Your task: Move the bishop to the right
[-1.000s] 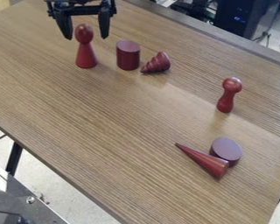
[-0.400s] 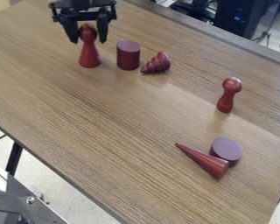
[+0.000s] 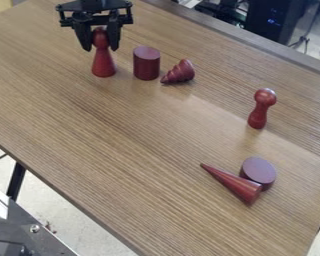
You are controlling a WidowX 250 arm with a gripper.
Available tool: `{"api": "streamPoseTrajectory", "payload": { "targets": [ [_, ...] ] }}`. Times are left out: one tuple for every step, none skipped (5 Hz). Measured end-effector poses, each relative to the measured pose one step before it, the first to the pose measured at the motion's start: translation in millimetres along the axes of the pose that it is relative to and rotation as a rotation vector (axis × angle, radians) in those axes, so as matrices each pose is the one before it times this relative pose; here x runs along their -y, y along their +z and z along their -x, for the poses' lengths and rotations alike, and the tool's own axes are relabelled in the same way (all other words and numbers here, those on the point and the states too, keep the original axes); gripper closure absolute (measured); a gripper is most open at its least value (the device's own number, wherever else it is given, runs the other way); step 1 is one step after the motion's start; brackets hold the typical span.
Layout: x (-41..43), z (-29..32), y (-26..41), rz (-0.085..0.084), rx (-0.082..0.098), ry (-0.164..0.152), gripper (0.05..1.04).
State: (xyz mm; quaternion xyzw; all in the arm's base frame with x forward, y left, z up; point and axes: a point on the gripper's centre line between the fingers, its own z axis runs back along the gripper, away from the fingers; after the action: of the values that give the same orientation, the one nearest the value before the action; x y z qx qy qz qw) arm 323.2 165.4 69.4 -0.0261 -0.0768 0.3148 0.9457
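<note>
- The gripper (image 3: 100, 49) hangs over the upper left of the table (image 3: 122, 150), its two fingers closed in against either side of the head of a tall red piece, which it seems to grasp.
- That piece, presumably the bishop (image 3: 103, 65), stands upright, its base apparently on the wood.
- The step in hand looks like securing the hold; the sideways move has yet to be made.
- Just right of the bishop stands a dark red cylinder (image 3: 146, 63), with a ridged cone (image 3: 180, 72) lying beside it. A low slide rightward could knock both, so the next move likely calls for a firm grip and a lift, or a path around them.
- Farther right, a small round-headed piece (image 3: 259, 107) stands well apart.
- Below it, a smooth cone (image 3: 235, 184) lies against a purple-topped cylinder (image 3: 259, 170); the bishop should be set down upright, away from these.
</note>
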Motion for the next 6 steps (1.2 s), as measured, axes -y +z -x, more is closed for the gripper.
{"api": "streamPoseTrajectory", "payload": {
  "targets": [
    [1.78, 7.92, 2.91, -0.025, 0.0039, -0.0293, 0.503],
    [15.28, 14.16, 26.35, -0.0361, 0.0435, -0.0846, 0.503],
    [14.08, 11.57, 11.14, -0.0169, -0.003, -0.0501, 0.503],
    [14.98, 7.74, 0.83, 0.0216, -0.0099, -0.0326, 0.503],
    [17.93, 6.81, -5.32, 0.0313, -0.0087, -0.0541, 0.503],
    [23.83, 2.52, -0.41, 0.0182, 0.0078, -0.0998, 0.503]
  ]
}}
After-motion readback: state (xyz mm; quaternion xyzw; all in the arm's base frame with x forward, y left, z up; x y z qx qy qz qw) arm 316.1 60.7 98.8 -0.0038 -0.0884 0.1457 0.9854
